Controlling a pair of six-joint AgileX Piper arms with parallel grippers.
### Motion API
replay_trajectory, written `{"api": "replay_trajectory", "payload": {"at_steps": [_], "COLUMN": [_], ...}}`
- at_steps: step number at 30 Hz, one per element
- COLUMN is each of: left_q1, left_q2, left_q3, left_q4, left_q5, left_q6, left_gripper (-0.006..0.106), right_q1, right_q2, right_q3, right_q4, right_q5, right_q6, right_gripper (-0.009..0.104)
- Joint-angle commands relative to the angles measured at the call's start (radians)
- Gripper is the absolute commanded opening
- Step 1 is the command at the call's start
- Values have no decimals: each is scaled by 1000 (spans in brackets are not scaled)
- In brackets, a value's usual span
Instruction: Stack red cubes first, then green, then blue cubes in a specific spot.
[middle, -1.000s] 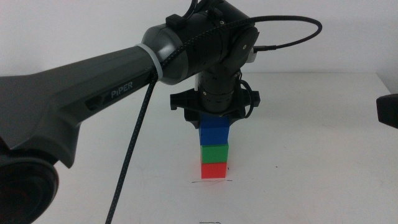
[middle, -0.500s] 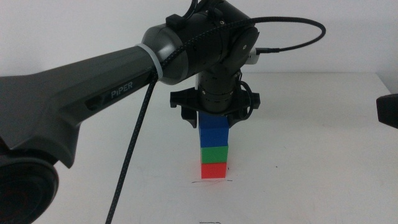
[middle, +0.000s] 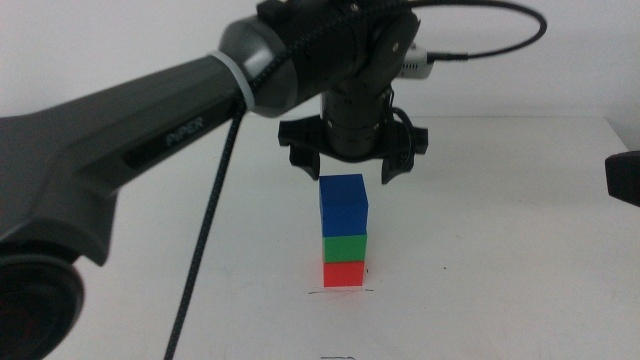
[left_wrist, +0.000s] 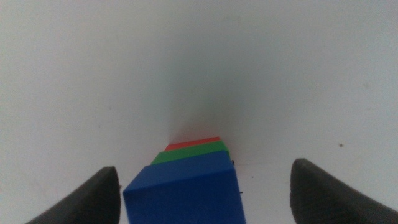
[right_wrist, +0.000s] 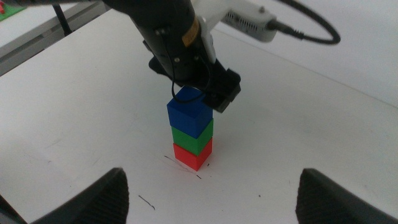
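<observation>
A: Where do the cubes stand?

B: In one column on the white bench (middle: 500, 220). The red cube (middle: 343, 273) sits at the bottom, the green cube (middle: 345, 246) on top of it, and the blue cube (middle: 343, 204) on top of the green. A thin dark line is drawn on the bench just in front of the red cube.

A: And the left gripper (middle: 352, 168)?

B: It hangs directly over the column, pointing down at a slant. Its jaws are spread wide, one to each side of the blue cube's top edge, and neither touches it. In the middle view the jaw tips sit about level with the blue cube's top face, with a gap on both sides.

A: Does the wrist camera agree?

B: Yes. In the left wrist view the blue cube (left_wrist: 183, 193) lies between the two dark jaws, nearer one of them than the other, with bare bench showing on either side. Behind its far edge a strip of the green cube (left_wrist: 189, 154) shows, then a thinner strip of the red cube (left_wrist: 194, 144).

A: What about the right gripper (right_wrist: 211, 196)?

B: It waits off to the side, well apart from the column, with its camera aimed at it. Its jaws are spread too and hold nothing. From there the blue cube (right_wrist: 188, 116), green cube (right_wrist: 193, 138) and red cube (right_wrist: 193, 155) look squarely stacked, and the left gripper (right_wrist: 196, 87) is seen just above the blue one.
</observation>
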Motion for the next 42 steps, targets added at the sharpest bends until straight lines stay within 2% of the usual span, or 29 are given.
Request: {"api": "replay_trajectory", "payload": {"at_steps": [1, 11, 18, 25, 29, 32, 38, 42], "left_q1": [-4, -3, -3, 4, 78, 175, 427, 552], "left_q2": [-87, -238, -355, -477, -587, -685, -907, -1022], "left_q3": [-44, -45, -45, -43, 23, 115, 354, 449], "left_q4": [14, 98, 253, 351, 317, 242, 91, 34], "left_q5": [75, 75, 75, 75, 74, 48, -155, -219], "left_q6": [14, 20, 95, 196, 244, 261, 396, 451], "left_gripper": [94, 94, 94, 94, 94, 94, 94, 94], "right_q1": [-9, -9, -9, -9, -9, -9, -9, -9], "right_q2": [1, 1, 1, 1, 1, 1, 1, 1], "right_q3": [-29, -29, -29, -29, -29, -29, -29, -29], "right_q4": [-5, -5, -5, -5, -5, -5, -5, -5], "right_q5": [-63, -63, -63, -63, -63, -63, -63, -63], "right_q6": [-12, -12, -12, -12, -12, -12, -12, -12], "right_gripper": [93, 93, 93, 93, 93, 93, 93, 93]}}
